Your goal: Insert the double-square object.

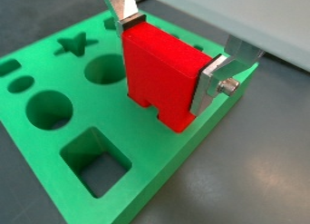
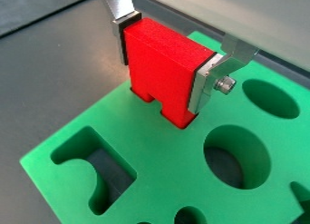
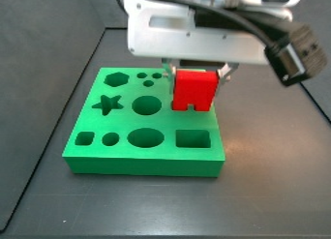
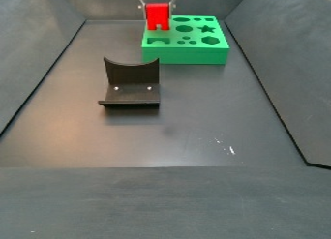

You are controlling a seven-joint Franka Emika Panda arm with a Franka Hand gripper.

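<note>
The double-square object (image 1: 160, 69) is a bright red tall block with two square legs split by a slot. My gripper (image 1: 169, 55) is shut on it, one silver finger on each narrow side, and holds it upright, legs down. It shows in both wrist views (image 2: 164, 69). It stands over the green board (image 1: 158, 150) near one edge, its legs at or just above the top face; I cannot tell if they touch. Whatever is under the block is hidden. In a side view the block (image 3: 195, 90) hangs over the board's right rear part (image 3: 142, 162), under the gripper (image 3: 196, 74).
The green board has a star hole (image 3: 108, 104), several round holes and a square hole (image 3: 192, 138). The dark fixture (image 4: 130, 83) stands on the floor in front of the board (image 4: 195, 57). Dark walls enclose the floor.
</note>
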